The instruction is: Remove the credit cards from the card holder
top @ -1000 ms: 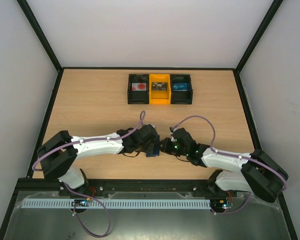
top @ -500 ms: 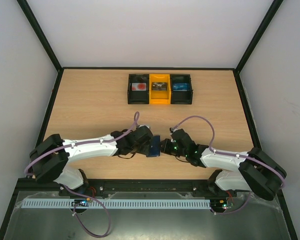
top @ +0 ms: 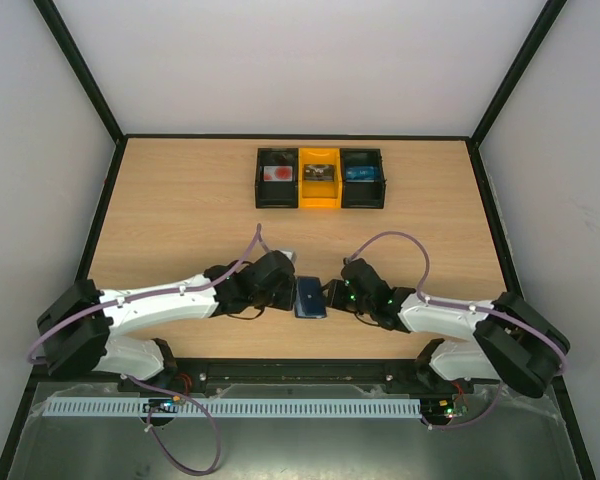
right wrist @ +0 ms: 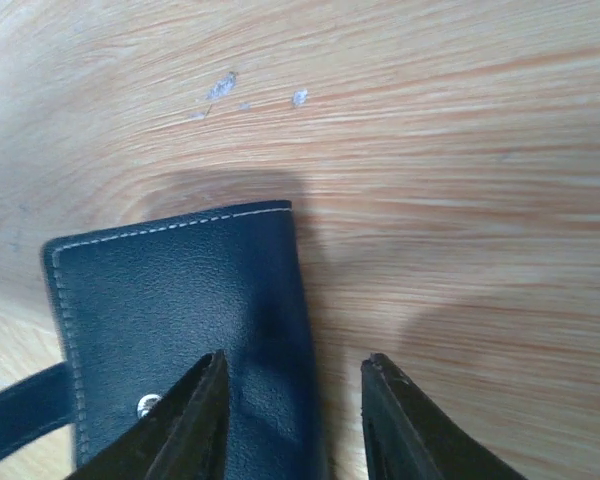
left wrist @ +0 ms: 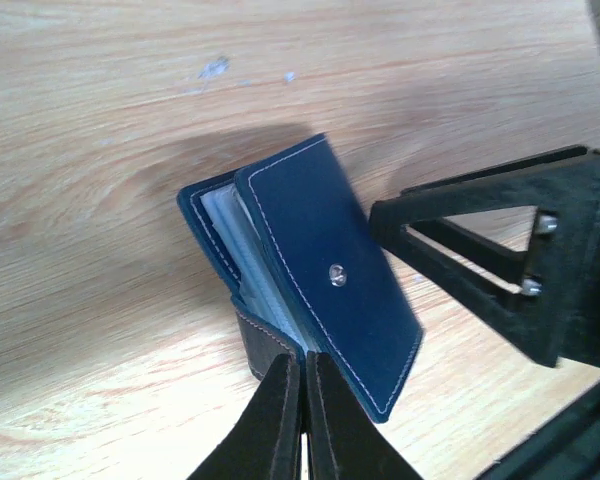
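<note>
The card holder (top: 309,297) is a dark navy wallet near the table's front, between my two grippers. In the left wrist view the card holder (left wrist: 325,270) is slightly parted, with pale grey-blue pockets showing at its edge. My left gripper (left wrist: 305,365) is shut at its near edge, pinching a thin layer there. My right gripper (right wrist: 295,362) is open: one finger hangs over the card holder's cover (right wrist: 170,330), the other over bare wood. The credit cards are hidden.
A row of three small bins stands at the back: black (top: 277,178), yellow (top: 319,178), black (top: 362,178), each with something inside. Black frame edges and pale walls bound the wooden table (top: 180,210).
My right gripper has opened and let go of the card holder. The left arm has drawn back to the left, and the card holder has gone from tilted up to lying flatter.
</note>
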